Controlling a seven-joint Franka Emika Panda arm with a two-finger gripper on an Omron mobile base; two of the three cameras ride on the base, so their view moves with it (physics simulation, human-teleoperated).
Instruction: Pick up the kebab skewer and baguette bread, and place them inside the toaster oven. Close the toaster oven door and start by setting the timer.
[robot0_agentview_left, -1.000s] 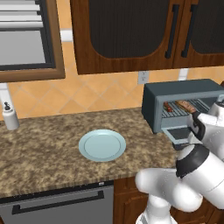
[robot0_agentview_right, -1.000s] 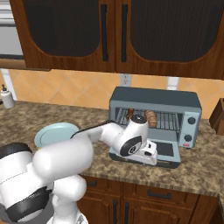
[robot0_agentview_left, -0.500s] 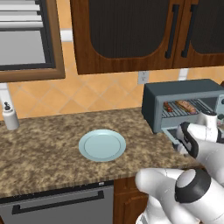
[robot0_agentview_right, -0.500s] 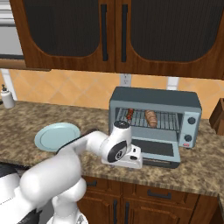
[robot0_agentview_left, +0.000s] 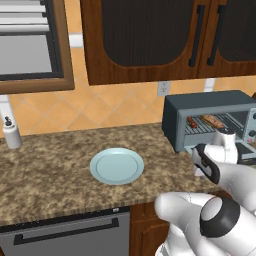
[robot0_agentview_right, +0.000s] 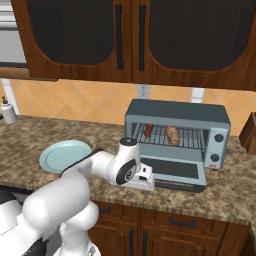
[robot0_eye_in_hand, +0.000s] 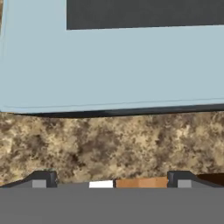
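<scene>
The toaster oven (robot0_agentview_right: 177, 112) stands on the counter with its door (robot0_agentview_right: 172, 169) folded down flat. On the wire rack inside lie the kebab skewer (robot0_agentview_right: 149, 130) at the left and the baguette bread (robot0_agentview_right: 172, 134) to its right; both also appear as skewer (robot0_agentview_left: 192, 121) and baguette (robot0_agentview_left: 214, 120). My gripper (robot0_agentview_right: 149, 181) hangs low at the door's front left corner, open and holding nothing. In the hand view the gripper (robot0_eye_in_hand: 111, 178) looks down at the door (robot0_eye_in_hand: 109, 65) panel, its dark glass window and the counter just before its edge.
A pale blue plate (robot0_agentview_left: 116, 165) sits on the granite counter left of the oven. A soap bottle (robot0_agentview_left: 11, 132) stands at the far left by the wall. Two knobs (robot0_agentview_right: 218, 138) sit on the oven's right panel. Dark wood cabinets hang overhead.
My hand has drawn back from the oven mouth and dropped to the front edge of the open door. Skewer and baguette stay on the rack.
</scene>
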